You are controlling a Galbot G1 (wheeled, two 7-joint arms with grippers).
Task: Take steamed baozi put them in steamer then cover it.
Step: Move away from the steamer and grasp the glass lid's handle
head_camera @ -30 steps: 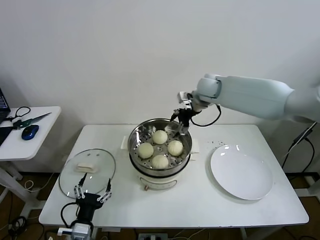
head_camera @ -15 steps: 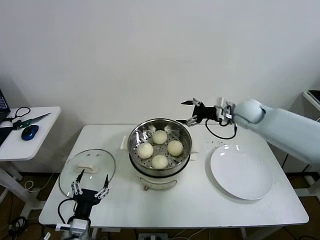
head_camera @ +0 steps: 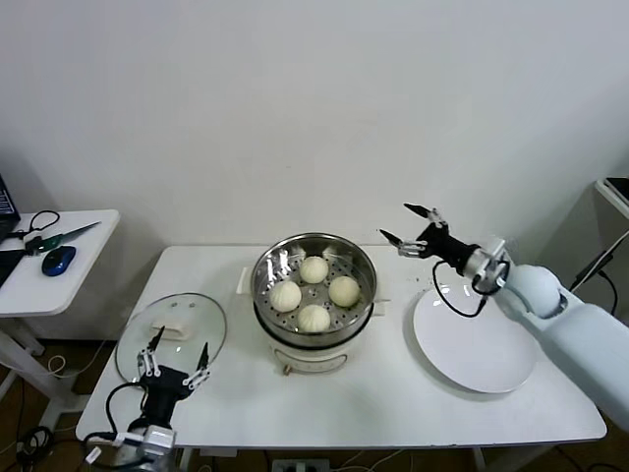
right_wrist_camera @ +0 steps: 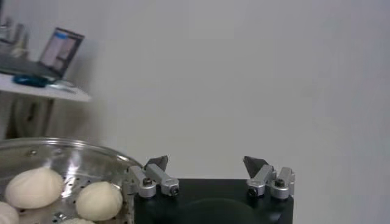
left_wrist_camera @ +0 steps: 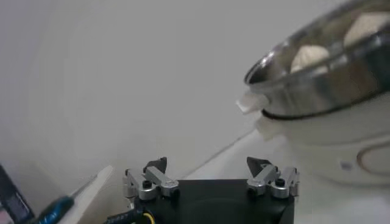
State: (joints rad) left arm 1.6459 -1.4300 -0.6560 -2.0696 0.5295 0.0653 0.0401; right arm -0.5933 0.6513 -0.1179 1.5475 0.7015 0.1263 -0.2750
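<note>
Several cream-white steamed baozi (head_camera: 314, 268) lie inside the shiny round steamer (head_camera: 263, 265) at the table's middle, which has no cover on it. The glass cover (head_camera: 138, 344) with its cream handle lies flat on the table to the steamer's left. My left gripper (head_camera: 175, 356) is open at the cover's near edge, up in the air by the table front. My right gripper (head_camera: 411, 229) is open and empty in the air to the right of the steamer. The left wrist view has that open gripper (left_wrist_camera: 207, 164) with the steamer (left_wrist_camera: 317, 79) beyond. The right wrist view shows its open gripper (right_wrist_camera: 206, 163) beside the steamer rim (right_wrist_camera: 79, 152) and baozi (right_wrist_camera: 33, 187).
A flat white plate (head_camera: 475, 339) lies on the right side of the table, under my right forearm. A small side table (head_camera: 59, 241) at the far left carries a blue mouse (head_camera: 59, 259) and a hand tool. A wall stands close behind.
My right arm has swung away from the steamer's back rim to the right and higher, and now reaches in over the plate. The left gripper shifted slightly by the cover.
</note>
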